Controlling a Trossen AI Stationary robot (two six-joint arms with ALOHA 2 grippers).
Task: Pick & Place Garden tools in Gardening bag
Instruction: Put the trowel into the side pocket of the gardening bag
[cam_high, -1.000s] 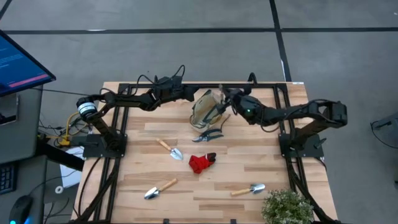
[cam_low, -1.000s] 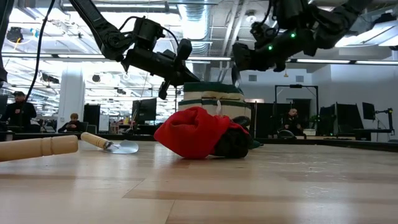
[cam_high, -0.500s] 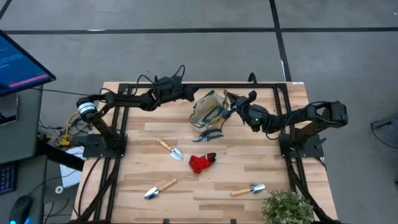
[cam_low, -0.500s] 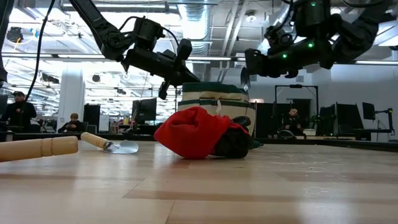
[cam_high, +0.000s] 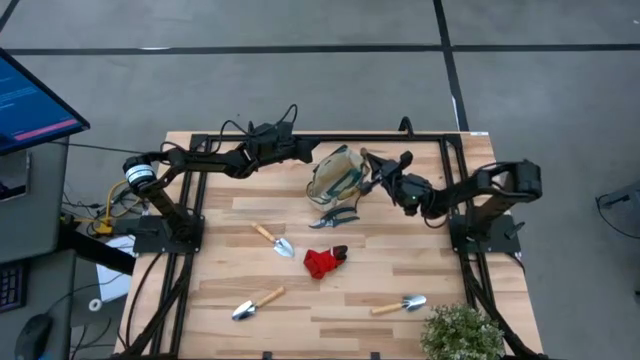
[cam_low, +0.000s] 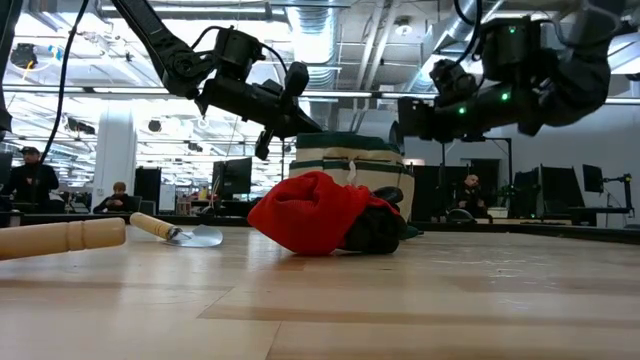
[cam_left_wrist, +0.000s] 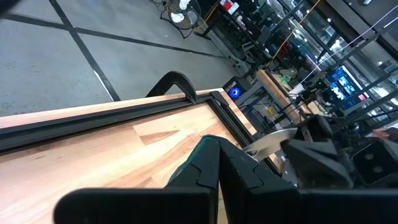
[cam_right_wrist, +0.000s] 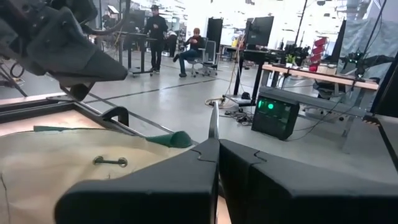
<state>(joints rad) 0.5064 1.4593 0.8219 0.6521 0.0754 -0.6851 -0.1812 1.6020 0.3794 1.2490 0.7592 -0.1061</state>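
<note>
the right gripper (cam_high: 372, 165), jaws closed on a trowel (cam_right_wrist: 213, 121), has backed toward 3 o'clock off the gardening bag (cam_high: 335, 175); delivery looks unfinished. left gripper (cam_high: 312, 152) is shut, clear of the bag's rim.

Bright overhead light; blurred low-view foreground.

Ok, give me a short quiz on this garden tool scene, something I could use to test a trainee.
1. How many wooden-handled tools lie on the table outside the gardening bag?
2. True or false: the red glove is inside the bag.
3. What does the right end effector hold beside the bag? A) pruning shears B) a silver-bladed tool C) nothing
Key: 1) Three. 2) False; the red glove lies on the table. 3) B, the silver-bladed tool; the left end effector is shut, clear of the bag's rim.
</note>
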